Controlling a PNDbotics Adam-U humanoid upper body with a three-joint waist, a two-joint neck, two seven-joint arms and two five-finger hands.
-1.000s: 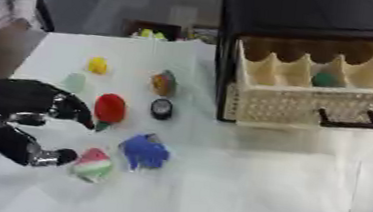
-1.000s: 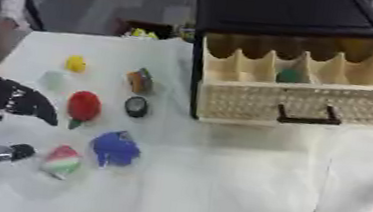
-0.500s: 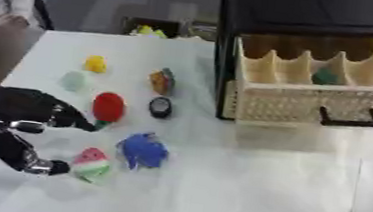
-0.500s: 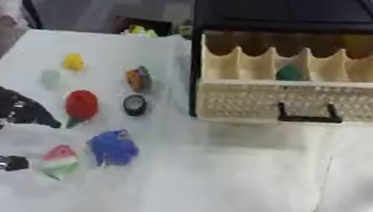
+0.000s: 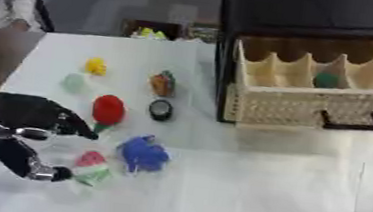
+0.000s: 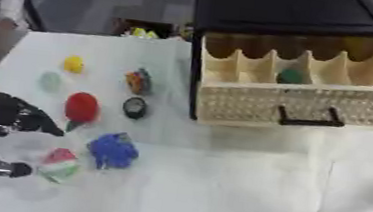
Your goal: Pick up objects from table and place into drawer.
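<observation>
The robot's left hand (image 5: 18,128) comes in low from the left edge of the table (image 5: 243,185), palm turned inward, with its fingers (image 5: 65,122) spread forward toward the toys and its thumb (image 5: 29,165) curved underneath. The hand is partly open, fingers and thumb well apart, and it holds nothing. The thumb tip lies just beside a small red, white and green piece (image 5: 91,166) that looks like a watermelon slice, though the blur leaves it unclear whether they actually touch. The upper fingertips point toward a red rounded toy (image 5: 108,109), near it but apart. A blue lumpy toy (image 5: 143,153) sits just right of the watermelon-like piece. Further back on the table lie a black round thing (image 5: 161,109), an orange and dark striped object (image 5: 163,83), a yellow piece (image 5: 96,66) and a pale green piece (image 5: 73,83) whose shapes are hard to make out. The drawer (image 6: 300,103) stands pulled open from a black cabinet (image 6: 280,10) at the right, its compartments split by dividers, with one green item (image 6: 290,76) in a middle compartment. The wrist and forearm are cut off at the picture edge. The right hand shows in neither view.
</observation>
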